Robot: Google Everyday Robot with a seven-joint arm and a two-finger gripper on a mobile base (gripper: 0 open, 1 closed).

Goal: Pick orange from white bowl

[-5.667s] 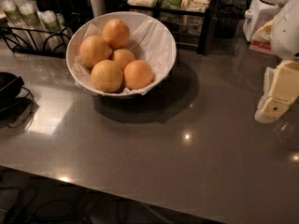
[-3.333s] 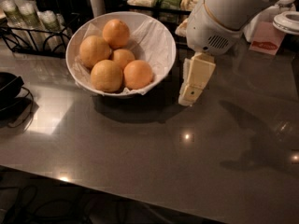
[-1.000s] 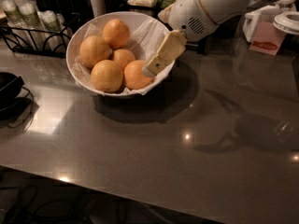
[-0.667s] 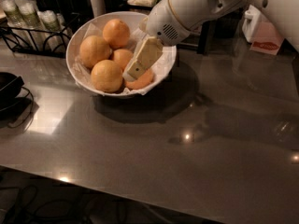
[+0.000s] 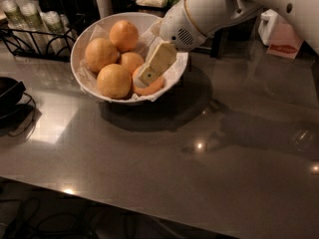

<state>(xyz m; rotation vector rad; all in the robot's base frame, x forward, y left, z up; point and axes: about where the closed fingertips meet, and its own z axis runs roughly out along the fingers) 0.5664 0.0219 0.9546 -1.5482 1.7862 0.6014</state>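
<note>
Left of the white bowl sits a black dish, a wire rack of cups behind-left, and a pink box far right.

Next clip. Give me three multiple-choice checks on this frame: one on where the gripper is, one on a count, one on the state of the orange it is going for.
1. Where is the gripper?
A. Outside the bowl, to its left
B. High above the bowl, clear of the fruit
C. Down in the white bowl, at its right side

2. How many oranges lie in the bowl?
A. Three
B. Five
C. Seven

3. What is the state of the orange at the gripper?
A. It lies in the bowl, partly covered by the gripper
B. It hangs in the air above the bowl
C. It is cut in halves

Answers: 1 C, the gripper's tip sits below the rim against the fruit. 2 B, four show whole and one shows in part. 3 A, it rests on the paper lining beside the others.
</note>
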